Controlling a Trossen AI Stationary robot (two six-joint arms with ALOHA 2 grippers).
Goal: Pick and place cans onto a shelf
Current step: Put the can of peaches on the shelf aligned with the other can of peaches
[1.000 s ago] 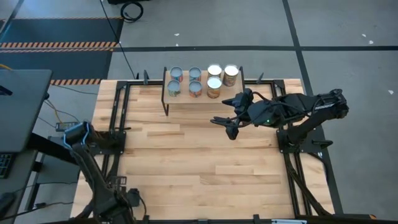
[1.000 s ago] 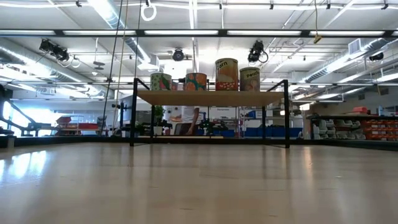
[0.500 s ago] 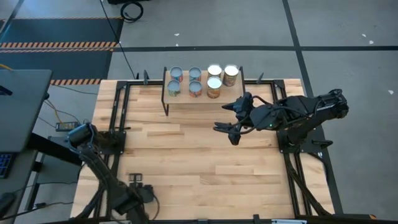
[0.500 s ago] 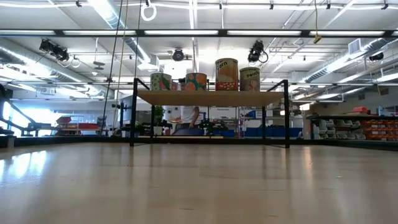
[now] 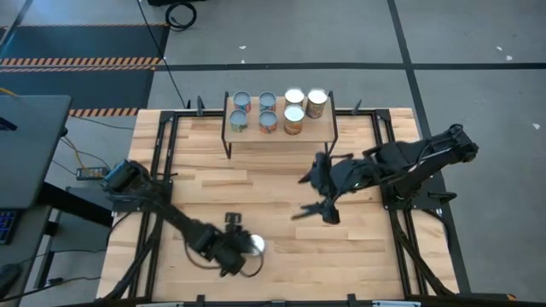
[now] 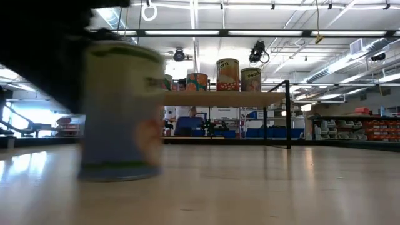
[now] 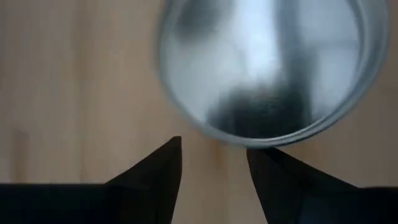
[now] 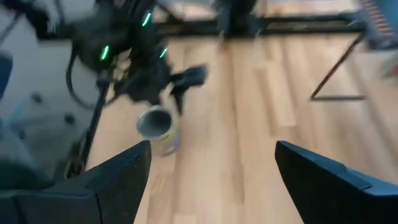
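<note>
I see a wooden counter [image 5: 281, 217] from above, with a small shelf [image 5: 328, 132] at its far edge already carrying seven cans [image 5: 294, 96]. One more can [image 5: 252, 246], silver-lidded, is being carried over the front part of the counter, a little left of centre. My left gripper [image 5: 238, 249] is holding it, seemingly by its left side. In the left wrist view the can's round lid [image 7: 264, 65] fills the frame just ahead of the two dark fingertips [image 7: 155, 168], which stand partly apart and hold the can. So the can is held in these jaws, its long axis vertical.

My right gripper [image 5: 320, 196] hovers over the counter's middle right, jaws spread wide and empty, well apart from the can. The left arm is clearly the nearer one.

In the low view, the carried can's label is blurred and unreadable. On the shelf, one tall can's label [image 6: 227, 70] seems to read "corn"; the others I cannot read.
</note>
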